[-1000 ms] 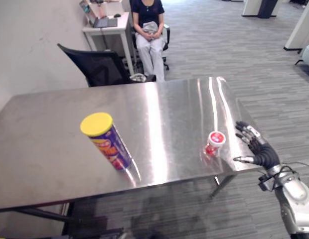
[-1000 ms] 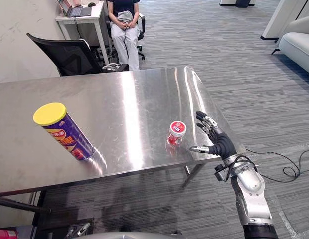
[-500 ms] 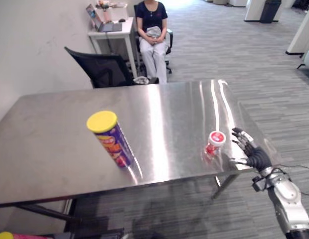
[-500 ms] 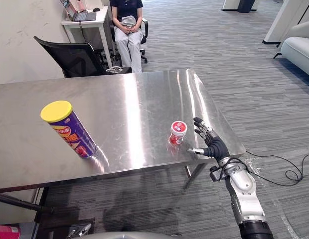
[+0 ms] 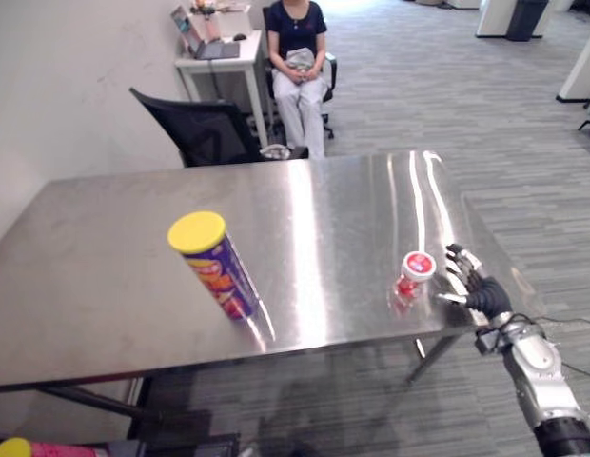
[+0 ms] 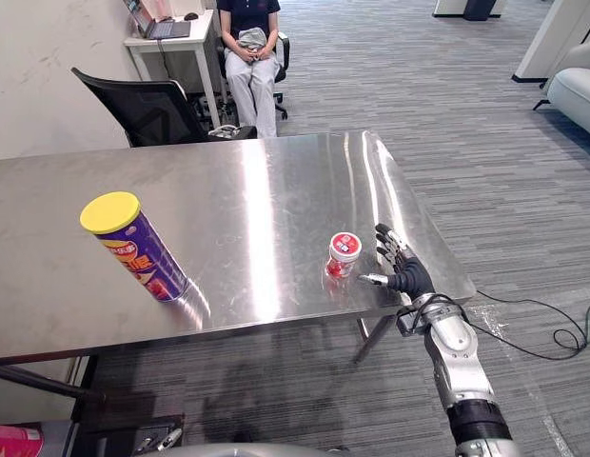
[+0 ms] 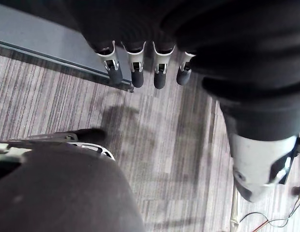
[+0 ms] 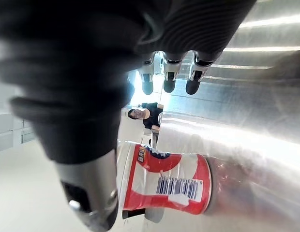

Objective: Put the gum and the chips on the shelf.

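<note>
A small red-and-white gum tub [image 5: 415,270] stands upright near the front right of the steel table [image 5: 105,276]. A tall purple chips can with a yellow lid [image 5: 211,264] stands at the table's front left. My right hand [image 5: 473,288] hovers just right of the gum tub, fingers spread and open, thumb pointing at the tub without touching it. The right wrist view has the gum tub [image 8: 164,183] close by, between thumb and fingers [image 8: 169,79]. In the left wrist view my left hand [image 7: 140,72] hangs over the floor with straight fingers, holding nothing.
A black office chair [image 5: 205,129] stands behind the table. Further back a person [image 5: 300,57] sits by a small white desk with a laptop [image 5: 219,48]. Grey carpet lies to the table's right.
My right hand has moved left, closer to the gum tub, staying open. The camera shifted slightly. The tub and the chips can have not moved.
</note>
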### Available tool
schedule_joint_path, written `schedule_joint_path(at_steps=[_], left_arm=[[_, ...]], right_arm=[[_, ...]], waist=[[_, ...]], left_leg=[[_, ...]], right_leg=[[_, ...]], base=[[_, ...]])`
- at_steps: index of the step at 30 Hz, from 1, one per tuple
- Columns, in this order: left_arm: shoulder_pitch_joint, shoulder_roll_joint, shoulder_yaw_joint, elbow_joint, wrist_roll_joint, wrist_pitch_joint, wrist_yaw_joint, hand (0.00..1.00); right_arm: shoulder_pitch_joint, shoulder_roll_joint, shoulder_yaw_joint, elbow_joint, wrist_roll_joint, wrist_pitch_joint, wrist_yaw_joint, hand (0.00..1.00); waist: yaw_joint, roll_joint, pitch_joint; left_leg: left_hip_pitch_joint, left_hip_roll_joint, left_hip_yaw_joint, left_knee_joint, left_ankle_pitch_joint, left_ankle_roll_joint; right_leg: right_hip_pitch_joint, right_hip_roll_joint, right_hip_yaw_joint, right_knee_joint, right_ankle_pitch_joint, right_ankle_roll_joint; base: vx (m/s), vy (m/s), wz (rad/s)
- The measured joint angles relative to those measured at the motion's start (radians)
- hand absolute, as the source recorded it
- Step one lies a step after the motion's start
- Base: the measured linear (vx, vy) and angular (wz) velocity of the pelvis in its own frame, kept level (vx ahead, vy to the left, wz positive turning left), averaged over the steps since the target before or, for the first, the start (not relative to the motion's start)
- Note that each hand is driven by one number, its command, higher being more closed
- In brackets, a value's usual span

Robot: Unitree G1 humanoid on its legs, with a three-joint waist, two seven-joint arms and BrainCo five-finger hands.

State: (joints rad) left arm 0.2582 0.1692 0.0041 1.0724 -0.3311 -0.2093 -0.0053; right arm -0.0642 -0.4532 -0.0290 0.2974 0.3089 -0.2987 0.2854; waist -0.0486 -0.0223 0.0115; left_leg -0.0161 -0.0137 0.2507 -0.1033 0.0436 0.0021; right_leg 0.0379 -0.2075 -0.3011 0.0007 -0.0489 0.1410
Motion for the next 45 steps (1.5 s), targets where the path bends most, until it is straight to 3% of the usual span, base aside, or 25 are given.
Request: schedule_joint_path(at_steps=[15, 22, 23, 38, 45], left_arm=[[-0.016, 0.0, -0.006, -0.02, 0.001, 0.005, -0.001, 0.0], [-0.029, 0.0, -0.017, -0.021, 0.001, 0.015, 0.0, 0.0], [-0.029, 0.0, -0.017, -0.021, 0.001, 0.016, 0.0, 0.0], [-0.03, -0.001, -0.019, -0.021, 0.002, 0.016, 0.001, 0.0], [-0.03, -0.001, -0.018, -0.021, 0.002, 0.016, 0.003, 0.0]], right_arm=[[-0.091, 0.044, 0.045, 0.046, -0.025, 0.001, -0.013, 0.0], [-0.136, 0.047, 0.079, 0.06, -0.025, 0.008, 0.026, 0.0], [-0.136, 0.049, 0.082, 0.06, -0.025, 0.008, 0.027, 1.0], [-0.136, 0.071, 0.125, 0.058, -0.026, 0.007, 0.019, 1.0], [-0.136, 0.072, 0.126, 0.026, -0.026, 0.008, -0.02, 1.0]], waist=[[0.019, 0.005, 0.024], [0.024, 0.005, 0.038], [0.024, 0.004, 0.038], [0.025, 0.005, 0.043], [0.024, 0.009, 0.05]], left_leg=[[0.0, -0.001, -0.016, 0.0, 0.0, 0.0], [0.0, 0.0, -0.017, 0.0, -0.001, -0.001], [0.0, 0.0, -0.017, 0.0, -0.001, -0.001], [0.0, 0.0, -0.019, 0.0, -0.001, -0.001], [0.0, 0.001, -0.018, 0.0, -0.001, -0.001]], right_leg=[[0.018, 0.001, -0.021, -0.015, 0.0, 0.0], [0.02, 0.002, -0.023, -0.017, 0.0, 0.0], [0.02, 0.003, -0.023, -0.017, 0.0, 0.0], [0.02, 0.003, -0.025, -0.017, 0.0, 0.0], [0.02, 0.003, -0.023, -0.017, 0.0, 0.0]], base=[[0.01, 0.0, 0.02], [0.0, 0.0, 0.0], [0.0, 0.0, 0.0], [0.0, 0.0, 0.0], [0.0, 0.0, 0.0]])
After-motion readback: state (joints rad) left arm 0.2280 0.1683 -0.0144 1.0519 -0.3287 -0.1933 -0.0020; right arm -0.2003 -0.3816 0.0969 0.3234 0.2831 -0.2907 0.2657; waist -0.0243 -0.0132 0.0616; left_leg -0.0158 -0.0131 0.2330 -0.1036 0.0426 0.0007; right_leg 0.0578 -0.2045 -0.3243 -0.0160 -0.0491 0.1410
